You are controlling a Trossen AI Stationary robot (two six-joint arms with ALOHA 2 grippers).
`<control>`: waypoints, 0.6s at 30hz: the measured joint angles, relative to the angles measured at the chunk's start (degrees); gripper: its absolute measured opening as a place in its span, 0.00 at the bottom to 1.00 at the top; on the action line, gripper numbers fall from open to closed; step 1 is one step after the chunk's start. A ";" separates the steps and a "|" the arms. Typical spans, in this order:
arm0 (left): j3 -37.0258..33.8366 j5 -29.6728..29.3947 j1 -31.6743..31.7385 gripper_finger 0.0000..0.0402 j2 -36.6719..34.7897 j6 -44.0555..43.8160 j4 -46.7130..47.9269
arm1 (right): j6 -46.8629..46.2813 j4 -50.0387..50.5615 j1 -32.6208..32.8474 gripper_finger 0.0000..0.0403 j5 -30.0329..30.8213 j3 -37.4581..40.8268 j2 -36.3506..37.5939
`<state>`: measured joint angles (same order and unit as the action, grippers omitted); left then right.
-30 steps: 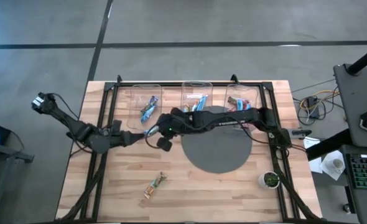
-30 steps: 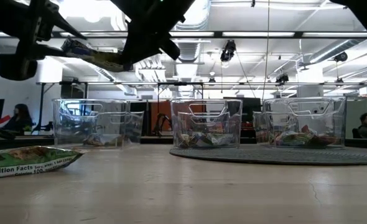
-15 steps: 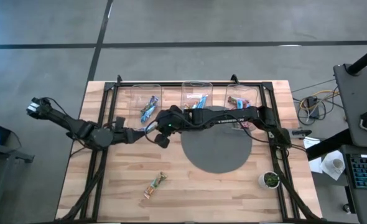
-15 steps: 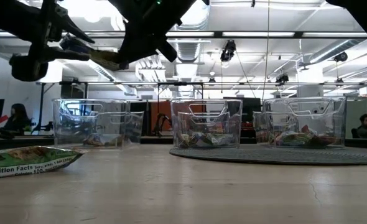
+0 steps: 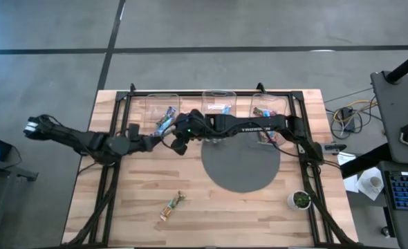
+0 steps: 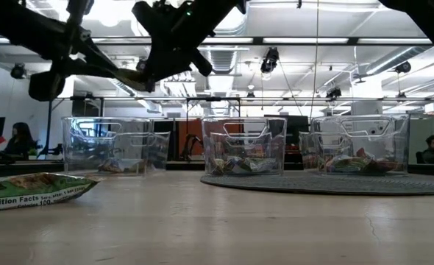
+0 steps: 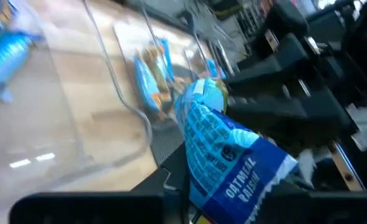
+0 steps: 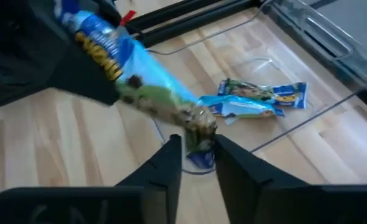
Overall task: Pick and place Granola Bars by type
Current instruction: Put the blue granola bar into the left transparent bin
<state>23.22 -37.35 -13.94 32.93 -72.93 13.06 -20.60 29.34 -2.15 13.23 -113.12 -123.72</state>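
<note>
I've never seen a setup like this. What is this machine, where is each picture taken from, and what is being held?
Two dark robot arms work over a wooden table. One picture looks straight down, one looks level across the tabletop, and two come from cameras on the arms' wrists. At the back stand three clear bins with wrapped bars inside, and a round grey mat lies in front of them. One loose bar lies near the front. The arms meet by the left-hand bin: the left pincer holds a blue bar, and the right pincer appears to grip its other end.
</note>
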 joint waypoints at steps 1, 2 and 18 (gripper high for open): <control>0.00 0.05 1.19 0.10 0.00 0.78 0.02 | 0.00 0.08 -0.09 0.24 0.01 0.00 0.00; 0.00 0.12 2.32 0.09 0.00 1.42 0.02 | 0.00 0.23 -0.15 0.27 0.06 0.00 0.00; -0.02 1.89 17.14 0.09 2.57 23.55 5.71 | -2.26 7.44 1.34 0.54 0.24 0.00 0.02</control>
<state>23.20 -35.46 3.20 35.50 -49.38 18.77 -22.86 36.78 -0.81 13.47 -113.12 -123.70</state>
